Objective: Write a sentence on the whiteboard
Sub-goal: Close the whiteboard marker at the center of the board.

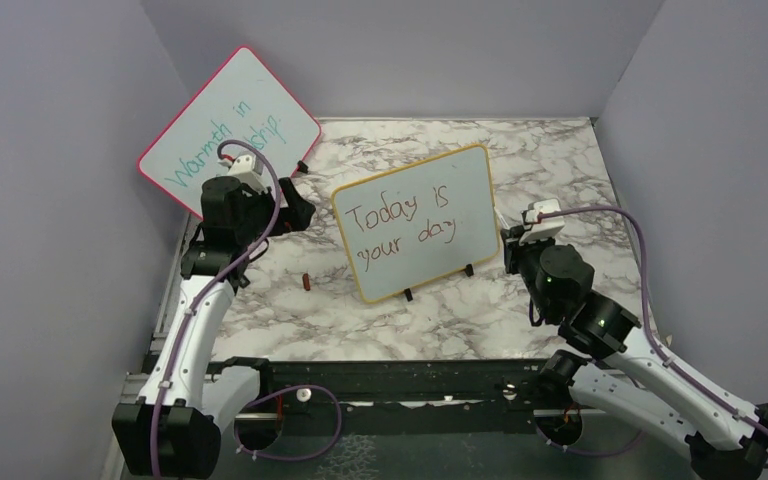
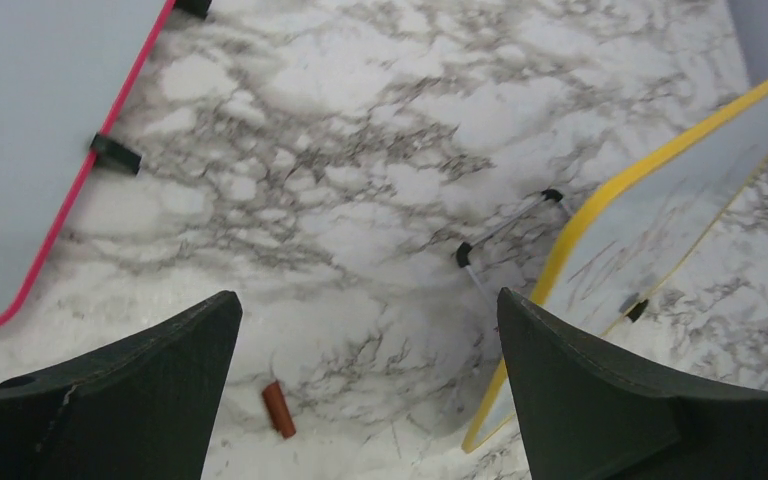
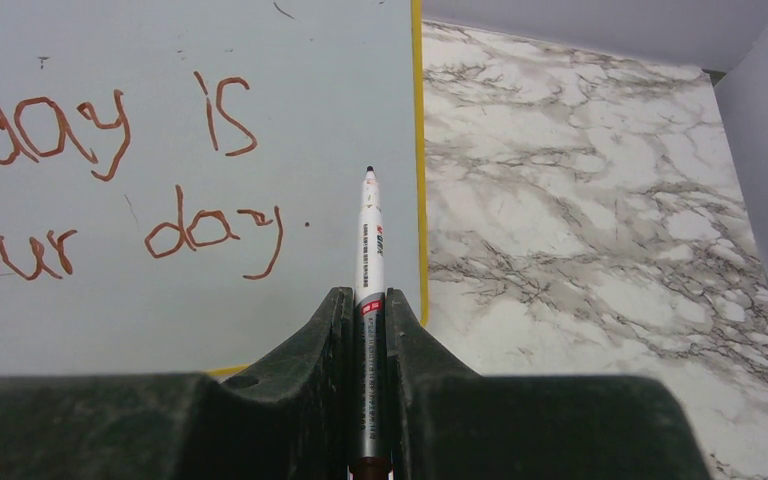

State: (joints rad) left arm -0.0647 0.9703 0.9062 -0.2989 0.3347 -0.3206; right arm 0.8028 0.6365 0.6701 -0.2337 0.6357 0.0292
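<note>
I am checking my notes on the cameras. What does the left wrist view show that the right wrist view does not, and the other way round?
Only the left wrist view: the open left gripper, the pink-framed board, and a small red-brown cylinder lying on the marble table. Only the right wrist view: the right gripper shut on the marker, and the sentence in readable words. Both: the whiteboard with its yellow frame, and the table.
</note>
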